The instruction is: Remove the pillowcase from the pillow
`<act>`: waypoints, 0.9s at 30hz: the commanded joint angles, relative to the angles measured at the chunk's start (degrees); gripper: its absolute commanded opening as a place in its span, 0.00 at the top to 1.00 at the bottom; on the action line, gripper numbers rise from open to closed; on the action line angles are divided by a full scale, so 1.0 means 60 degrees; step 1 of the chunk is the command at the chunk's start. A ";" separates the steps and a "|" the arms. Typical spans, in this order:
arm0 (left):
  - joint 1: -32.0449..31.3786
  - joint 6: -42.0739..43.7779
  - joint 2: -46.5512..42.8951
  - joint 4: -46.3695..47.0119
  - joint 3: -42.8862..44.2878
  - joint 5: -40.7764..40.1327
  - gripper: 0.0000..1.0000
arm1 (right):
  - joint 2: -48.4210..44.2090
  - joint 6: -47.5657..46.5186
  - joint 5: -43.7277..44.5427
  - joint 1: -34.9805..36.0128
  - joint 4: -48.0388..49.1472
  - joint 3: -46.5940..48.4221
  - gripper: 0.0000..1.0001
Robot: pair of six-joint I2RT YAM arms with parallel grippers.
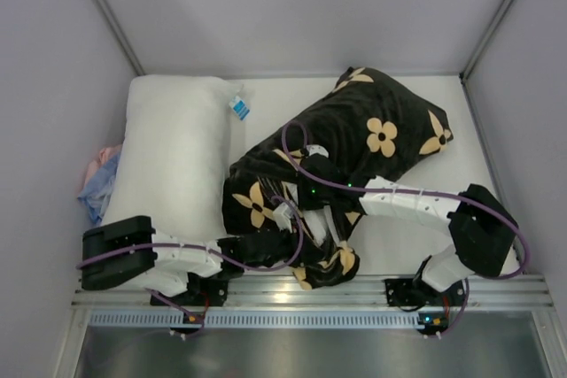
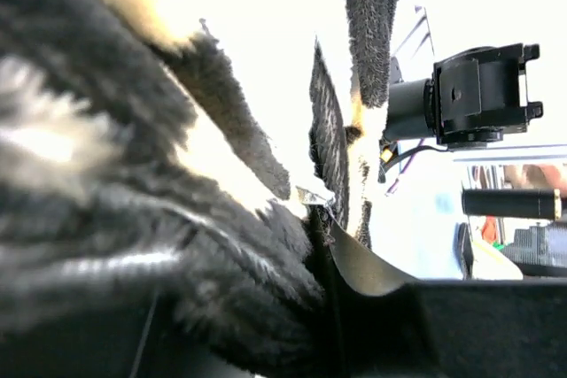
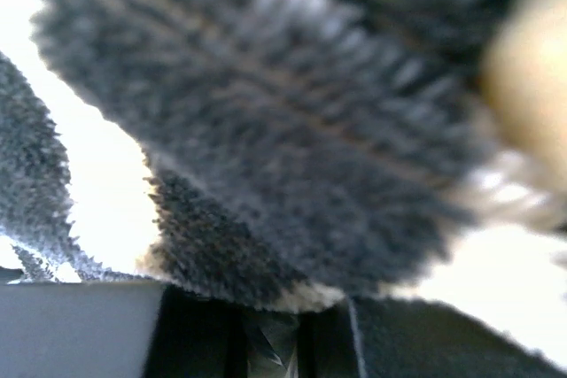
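Observation:
The black pillowcase (image 1: 372, 130) with tan flower prints lies bunched across the middle and right of the table, still plump at its far end. A white pillow (image 1: 173, 152) with a blue-white tag (image 1: 238, 108) lies bare to its left. My left gripper (image 1: 288, 219) is buried in the cover's near left folds. In the left wrist view, fuzzy pillowcase fabric (image 2: 177, 245) fills the left gripper (image 2: 323, 245) and hides one finger. My right gripper (image 1: 314, 179) sits on the cover's middle. In the right wrist view the right gripper (image 3: 292, 334) is shut on a pillowcase (image 3: 292, 130) edge.
A pink-blue cloth bundle (image 1: 99, 179) is wedged between the pillow and the left wall. Grey walls close the table on three sides. A metal rail (image 1: 301, 294) carrying both arm bases runs along the near edge. A joint of the right arm (image 2: 478, 95) shows in the left wrist view.

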 commanded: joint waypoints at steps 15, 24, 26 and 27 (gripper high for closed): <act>-0.0972 -0.1584 -0.0200 -0.2079 -0.0524 -0.0110 1.00 | -0.4190 0.0318 -0.1188 -0.1759 0.2263 -0.0376 1.00; -0.0972 -0.2184 -0.4581 -0.8964 0.0503 -0.4022 0.91 | -0.6152 -0.0650 -0.1673 -0.1847 0.0662 -0.0993 1.00; -0.0943 -0.2461 -0.5124 -0.9482 0.0444 -0.4403 0.90 | -0.6576 -0.0621 -0.2139 -0.1862 0.0268 -0.0744 1.00; -0.0943 -0.2608 -0.5227 -0.9804 0.0415 -0.4724 0.90 | -0.6724 -0.0607 -0.2259 -0.1862 0.0164 -0.0482 1.00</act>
